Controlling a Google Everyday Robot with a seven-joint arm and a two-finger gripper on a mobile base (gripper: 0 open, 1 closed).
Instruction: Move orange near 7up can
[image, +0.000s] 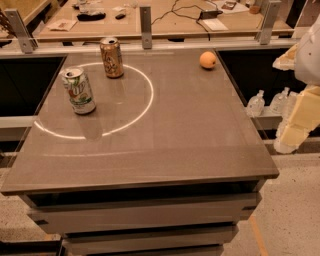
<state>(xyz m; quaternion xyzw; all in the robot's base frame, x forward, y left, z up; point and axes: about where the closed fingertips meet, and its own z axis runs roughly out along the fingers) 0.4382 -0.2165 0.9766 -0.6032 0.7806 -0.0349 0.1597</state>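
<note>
My gripper (299, 117) hangs right of the counter (190, 145), fully open. The orange (208, 60) sits up-left of it, far from the 7up can (79, 91); a glancing touch could roll it away.

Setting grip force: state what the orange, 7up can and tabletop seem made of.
Small round orange: fruit, matte peel. White-green 7up can: likely aluminium, shiny silver top. Grey-brown tabletop: glossy, maybe polished stone or laminate; reflects a light ring. End effector: beside the table's right edge.
</note>
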